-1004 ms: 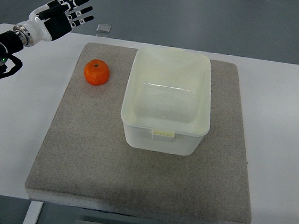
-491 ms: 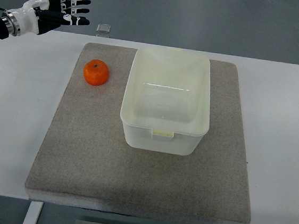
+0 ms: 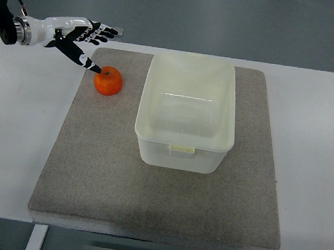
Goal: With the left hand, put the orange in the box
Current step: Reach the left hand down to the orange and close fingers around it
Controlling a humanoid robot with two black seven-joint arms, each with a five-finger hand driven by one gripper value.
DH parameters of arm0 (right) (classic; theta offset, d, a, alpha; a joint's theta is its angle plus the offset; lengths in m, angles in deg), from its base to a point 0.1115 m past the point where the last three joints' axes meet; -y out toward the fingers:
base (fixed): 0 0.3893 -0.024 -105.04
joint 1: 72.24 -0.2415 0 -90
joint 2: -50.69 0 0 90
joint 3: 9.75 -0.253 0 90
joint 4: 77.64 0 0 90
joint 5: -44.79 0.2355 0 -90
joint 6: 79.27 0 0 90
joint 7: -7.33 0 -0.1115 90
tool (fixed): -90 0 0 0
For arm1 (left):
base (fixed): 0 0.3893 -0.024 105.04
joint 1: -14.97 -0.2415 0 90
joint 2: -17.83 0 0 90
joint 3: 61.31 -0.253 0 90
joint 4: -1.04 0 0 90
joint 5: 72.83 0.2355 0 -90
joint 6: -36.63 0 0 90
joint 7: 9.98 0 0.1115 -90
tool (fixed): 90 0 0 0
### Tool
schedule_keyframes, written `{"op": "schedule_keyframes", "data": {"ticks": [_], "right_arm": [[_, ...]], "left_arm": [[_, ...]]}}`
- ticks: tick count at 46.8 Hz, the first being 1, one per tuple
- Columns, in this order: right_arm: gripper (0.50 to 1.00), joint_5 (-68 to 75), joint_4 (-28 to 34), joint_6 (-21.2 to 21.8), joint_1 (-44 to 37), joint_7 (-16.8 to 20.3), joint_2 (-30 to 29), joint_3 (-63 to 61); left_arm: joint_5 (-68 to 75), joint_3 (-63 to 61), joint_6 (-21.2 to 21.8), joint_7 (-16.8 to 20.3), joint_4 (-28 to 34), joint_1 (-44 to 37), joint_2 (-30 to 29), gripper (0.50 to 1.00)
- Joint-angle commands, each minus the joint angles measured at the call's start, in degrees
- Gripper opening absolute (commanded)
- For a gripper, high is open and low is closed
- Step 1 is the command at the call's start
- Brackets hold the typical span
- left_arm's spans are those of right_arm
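An orange (image 3: 109, 81) lies on the grey mat (image 3: 103, 166), left of the white plastic box (image 3: 186, 110). The box is open-topped and empty. My left hand (image 3: 93, 44) reaches in from the upper left, fingers spread, just above and behind the orange. Its thumb tip (image 3: 95, 68) is at the orange's upper left edge; whether it touches is unclear. The hand holds nothing. My right arm does not show.
The mat lies on a white table (image 3: 315, 134). The table's far edge runs just behind the hand, with grey floor beyond.
My left hand has swung right and down toward the orange, from beyond the table's far left corner to just over the fruit. The orange and box have not moved.
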Motion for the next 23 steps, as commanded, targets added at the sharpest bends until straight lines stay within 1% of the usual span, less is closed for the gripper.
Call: {"op": "schedule_keyframes", "data": {"ticks": [1, 4, 10, 17, 23], "right_arm": [[0.932, 0.0, 0.0, 0.0, 0.0, 0.0, 0.0, 0.0], [0.932, 0.0, 0.0, 0.0, 0.0, 0.0, 0.0, 0.0], [0.932, 0.0, 0.0, 0.0, 0.0, 0.0, 0.0, 0.1], [0.932, 0.0, 0.0, 0.0, 0.0, 0.0, 0.0, 0.0], [0.932, 0.0, 0.0, 0.0, 0.0, 0.0, 0.0, 0.0]], "left_arm": [[6.2, 0.0, 1.0, 1.7, -0.2, -0.1, 0.2, 0.984], [10.7, 0.0, 2.3, 2.1, -0.3, -0.1, 0.6, 0.984], [16.9, -0.6, 6.6, 2.1, -0.3, -0.2, 1.9, 0.984], [18.8, -7.8, 10.3, 2.1, -0.2, 0.0, 2.8, 0.984], [19.5, -12.0, 14.8, 2.1, 0.4, 0.1, 4.5, 0.984]]}}
